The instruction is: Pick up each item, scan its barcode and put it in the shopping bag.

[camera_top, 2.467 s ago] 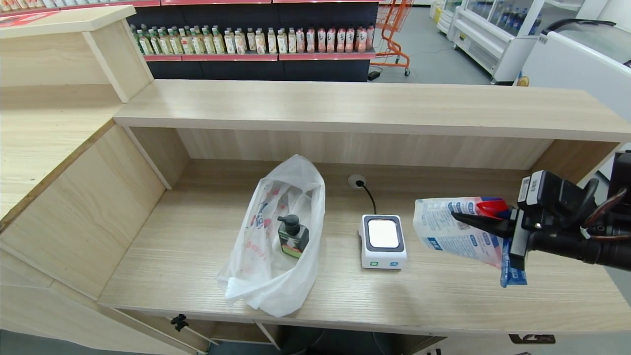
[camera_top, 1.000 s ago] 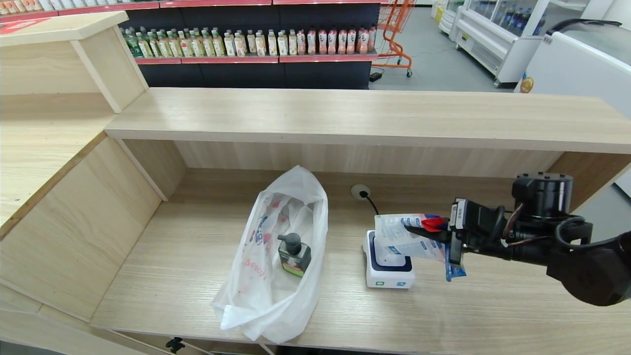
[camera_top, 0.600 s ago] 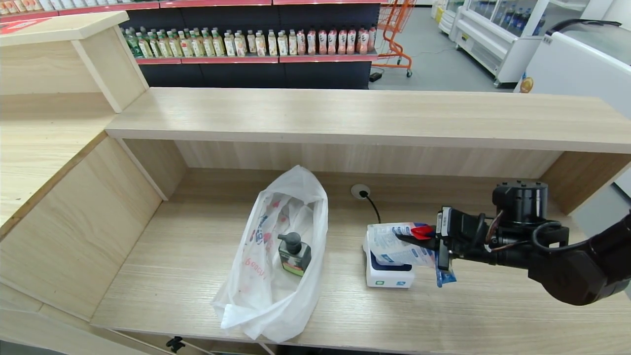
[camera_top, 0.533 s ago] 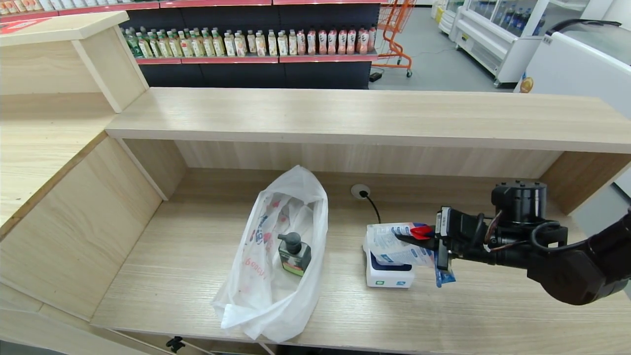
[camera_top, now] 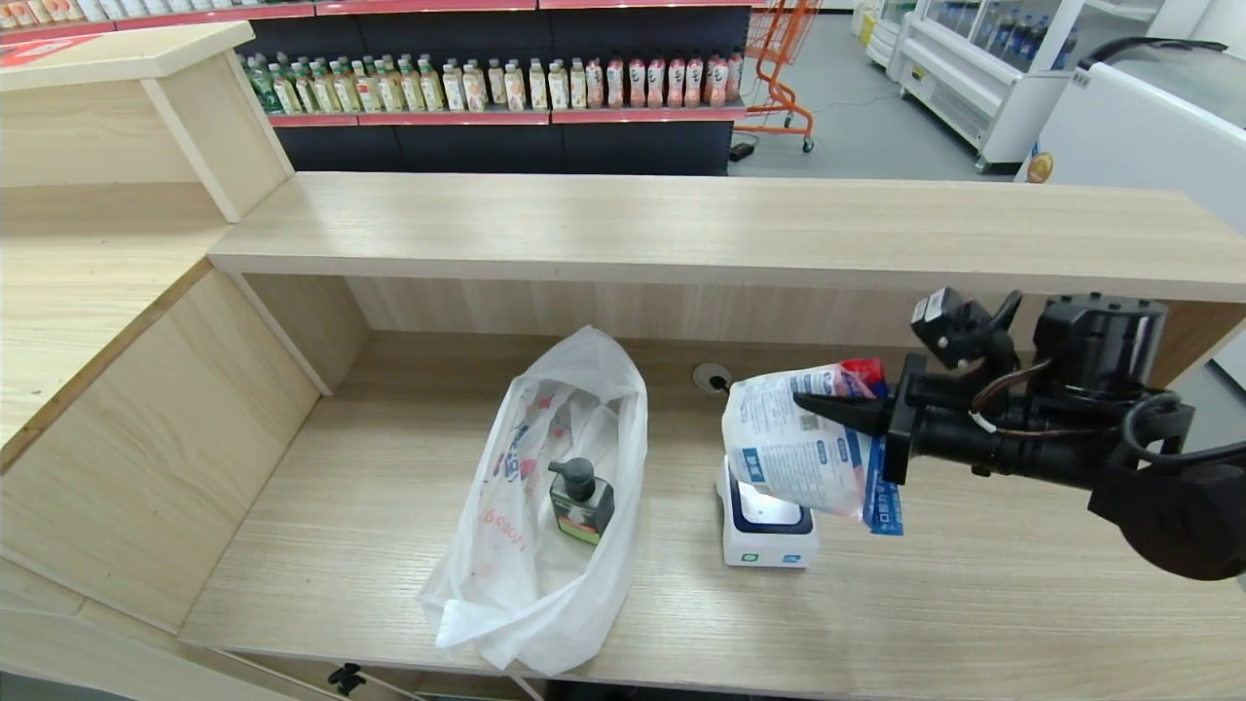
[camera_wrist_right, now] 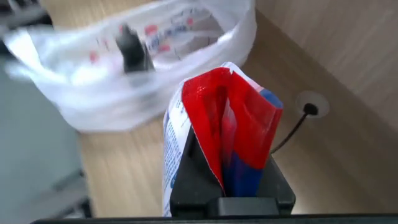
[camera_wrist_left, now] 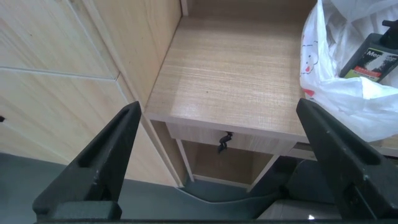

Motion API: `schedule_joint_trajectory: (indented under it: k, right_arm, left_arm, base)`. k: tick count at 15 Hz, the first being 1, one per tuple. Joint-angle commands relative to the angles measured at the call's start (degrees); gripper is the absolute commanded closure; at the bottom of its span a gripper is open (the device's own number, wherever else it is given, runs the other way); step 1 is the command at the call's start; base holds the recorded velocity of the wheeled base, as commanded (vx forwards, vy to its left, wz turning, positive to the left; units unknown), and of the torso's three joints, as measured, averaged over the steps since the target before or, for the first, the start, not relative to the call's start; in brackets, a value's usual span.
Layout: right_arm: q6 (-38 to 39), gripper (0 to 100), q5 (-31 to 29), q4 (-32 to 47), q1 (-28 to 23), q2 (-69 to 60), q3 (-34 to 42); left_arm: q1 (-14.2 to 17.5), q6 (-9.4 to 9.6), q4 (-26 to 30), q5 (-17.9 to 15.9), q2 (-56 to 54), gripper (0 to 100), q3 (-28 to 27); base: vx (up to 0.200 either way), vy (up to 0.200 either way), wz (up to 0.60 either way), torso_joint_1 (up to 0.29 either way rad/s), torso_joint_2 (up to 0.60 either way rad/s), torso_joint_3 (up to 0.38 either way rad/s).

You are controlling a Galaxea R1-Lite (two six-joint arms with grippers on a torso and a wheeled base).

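Observation:
My right gripper (camera_top: 845,407) is shut on a white, blue and red pouch (camera_top: 798,450), holding it in the air just above the white barcode scanner (camera_top: 767,526) on the counter. The right wrist view has the pouch (camera_wrist_right: 217,134) between the fingers, red top toward the camera. A white plastic shopping bag (camera_top: 545,506) lies open left of the scanner with a dark pump bottle (camera_top: 578,501) inside; bag (camera_wrist_right: 155,56) and bottle (camera_wrist_right: 132,50) appear beyond the pouch. My left gripper (camera_wrist_left: 224,155) is open, well above counter height off the counter's near left corner, beside the bag (camera_wrist_left: 348,81).
The scanner's black cable runs back to a grommet (camera_top: 713,375) in the wooden counter (camera_top: 973,604). A raised shelf (camera_top: 681,229) overhangs the back, and a wooden side wall (camera_top: 146,428) closes the left. Bare counter lies right of the scanner.
The right gripper carried the pouch leftward over the scanner, held it low there, then lifted and turned it so its printed face shows. The head view shifted early on.

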Motion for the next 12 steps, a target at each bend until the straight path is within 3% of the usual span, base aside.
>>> schedule_joint_trajectory:
  k: [1, 3, 12]
  right_arm:
    - [11.6, 100, -5.9, 0.2, 2.6, -6.7, 0.0]
    - [20.1, 100, -9.5, 0.3, 3.7, -6.8, 0.7]
    - [33.1, 100, -10.7, 0.3, 5.2, -6.6, 1.1]
  left_arm:
    - [0.0, 0.01, 0.0, 0.0, 0.0, 0, 0.0]
    - [0.0, 0.01, 0.0, 0.0, 0.0, 0, 0.0]
    - [0.0, 0.01, 0.0, 0.0, 0.0, 0, 0.0]
  base:
    - [0.000, 0.000, 0.00, 0.000, 0.00, 0.000]
    - [0.000, 0.000, 0.00, 0.000, 0.00, 0.000]
    - [0.000, 0.000, 0.00, 0.000, 0.00, 0.000]
